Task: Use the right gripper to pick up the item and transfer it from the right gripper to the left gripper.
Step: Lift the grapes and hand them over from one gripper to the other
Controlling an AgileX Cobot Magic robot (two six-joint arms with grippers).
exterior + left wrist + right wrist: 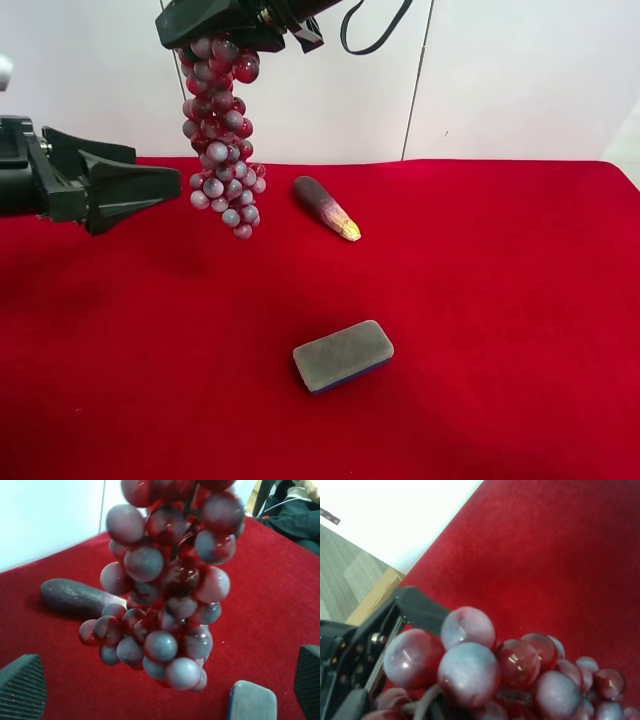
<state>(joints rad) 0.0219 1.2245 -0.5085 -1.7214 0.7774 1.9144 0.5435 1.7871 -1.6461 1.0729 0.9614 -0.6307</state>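
Note:
A bunch of red-purple grapes [222,140] hangs in the air from my right gripper [225,30], which is shut on its top at the upper edge of the exterior high view. The grapes take up the lower part of the right wrist view [470,665] and the middle of the left wrist view [170,600]. My left gripper [170,168], the arm at the exterior high view's left, is open and empty. Its tips sit just beside the lower part of the bunch, apart from it. Its grey pads [22,685] frame the grapes in the left wrist view.
A dark purple eggplant-like item with a yellow tip [325,207] lies on the red cloth [500,300] behind the grapes. A grey sponge with a blue base [343,355] lies nearer the front. A white wall stands behind the table.

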